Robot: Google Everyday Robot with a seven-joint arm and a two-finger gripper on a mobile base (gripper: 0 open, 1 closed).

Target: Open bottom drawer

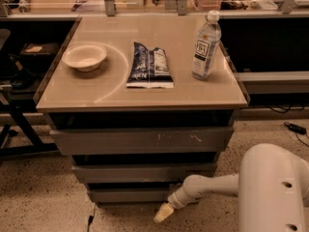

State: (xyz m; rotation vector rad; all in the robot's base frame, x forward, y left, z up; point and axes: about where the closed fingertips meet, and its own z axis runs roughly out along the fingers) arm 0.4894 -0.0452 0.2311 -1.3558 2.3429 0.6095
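The bottom drawer (128, 195) is the lowest, narrowest grey front of three under the tan tabletop; it has a plain face and stands nearly flush with the fronts above. Above it are the middle drawer (140, 172) and the wide top drawer (140, 140) with white scratch marks. My gripper (163, 213) is at the end of the white arm, low near the floor, just in front of and below the right half of the bottom drawer's front, pointing down-left.
On the tabletop (203, 93) are a white bowl (85, 57) at the left, a dark snack bag (150, 65) in the middle and a water bottle (206, 45) at the right. My white arm housing (273, 192) fills the lower right. A cable (91, 218) lies on the speckled floor.
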